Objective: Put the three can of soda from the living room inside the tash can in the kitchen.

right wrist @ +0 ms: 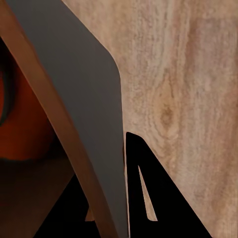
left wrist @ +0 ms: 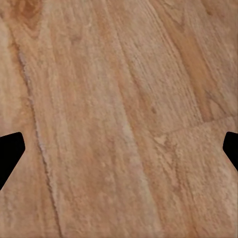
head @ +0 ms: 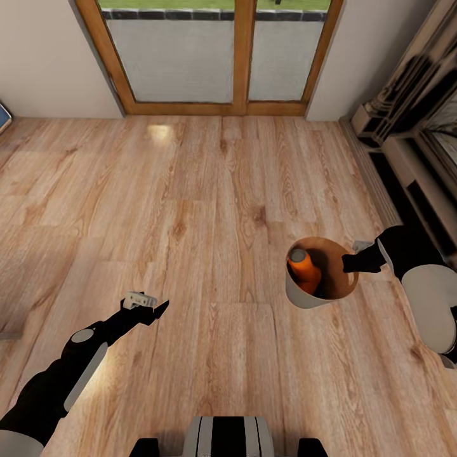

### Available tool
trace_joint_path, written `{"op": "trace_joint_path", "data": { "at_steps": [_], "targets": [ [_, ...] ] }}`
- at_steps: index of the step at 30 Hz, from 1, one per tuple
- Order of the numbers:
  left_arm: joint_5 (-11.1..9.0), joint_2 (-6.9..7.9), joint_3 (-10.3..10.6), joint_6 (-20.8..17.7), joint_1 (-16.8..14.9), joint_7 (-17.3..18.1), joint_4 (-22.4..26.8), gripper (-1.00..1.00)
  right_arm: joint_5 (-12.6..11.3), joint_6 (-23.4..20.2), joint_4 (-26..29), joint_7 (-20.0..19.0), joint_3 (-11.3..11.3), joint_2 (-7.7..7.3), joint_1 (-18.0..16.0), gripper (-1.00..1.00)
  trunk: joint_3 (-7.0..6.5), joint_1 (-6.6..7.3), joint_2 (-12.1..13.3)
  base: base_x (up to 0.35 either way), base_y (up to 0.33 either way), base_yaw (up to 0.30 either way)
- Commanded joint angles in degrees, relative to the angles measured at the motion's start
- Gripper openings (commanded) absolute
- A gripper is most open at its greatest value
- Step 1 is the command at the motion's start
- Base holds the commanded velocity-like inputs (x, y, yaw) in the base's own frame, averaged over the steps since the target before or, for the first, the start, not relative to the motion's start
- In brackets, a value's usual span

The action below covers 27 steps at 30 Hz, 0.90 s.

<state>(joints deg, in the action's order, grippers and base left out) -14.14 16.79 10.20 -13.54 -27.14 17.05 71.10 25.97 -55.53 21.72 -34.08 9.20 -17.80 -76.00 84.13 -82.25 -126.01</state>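
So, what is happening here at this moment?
The robot stands on a wooden floor facing wood-framed glass doors. Its right gripper is shut on the rim of the trash can, one finger inside and one outside, holding it tilted above the floor. At least one orange soda can lies inside. The left gripper is open, holds nothing and hangs over bare floor.

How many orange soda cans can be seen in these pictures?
1. The soda can lies tilted inside the trash can, which the right gripper holds by its rim. Others may be hidden beneath.
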Motion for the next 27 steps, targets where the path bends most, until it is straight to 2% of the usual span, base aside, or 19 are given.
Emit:
{"op": "trace_joint_path", "data": {
  "at_steps": [1, 5, 21, 27],
  "targets": [
    [0.0, 0.00, 0.0, 0.0, 0.0, 0.0, 0.0, 1.00, -1.2, -0.4, 0.0, -0.4, 0.2, 0.02, 0.0, -1.00, 0.00, 0.00, 0.0, 0.000, 0.000, 0.000],
    [0.0, 0.00, 0.0, 0.0, 0.0, 0.0, 0.0, 1.00, -1.2, -0.4, 0.0, -0.3, 0.2, -0.02, 0.0, -1.00, 0.00, 0.00, 0.0, 0.000, 0.000, 0.000],
    [0.0, -0.05, 0.0, 0.0, 0.0, -0.1, -0.1, 1.00, -1.1, -0.4, 0.0, 0.0, 0.2, -0.13, 0.0, -1.00, 2.87, -3.51, -6.4, 0.000, 0.000, 0.000],
    [0.0, -0.57, 0.0, 0.0, 0.0, 0.0, -0.1, 1.00, -1.1, -0.4, 0.0, 0.1, 0.2, -0.13, 0.0, -1.00, 3.05, -3.73, -6.8, 0.000, 0.000, 0.000]
  ]
}}
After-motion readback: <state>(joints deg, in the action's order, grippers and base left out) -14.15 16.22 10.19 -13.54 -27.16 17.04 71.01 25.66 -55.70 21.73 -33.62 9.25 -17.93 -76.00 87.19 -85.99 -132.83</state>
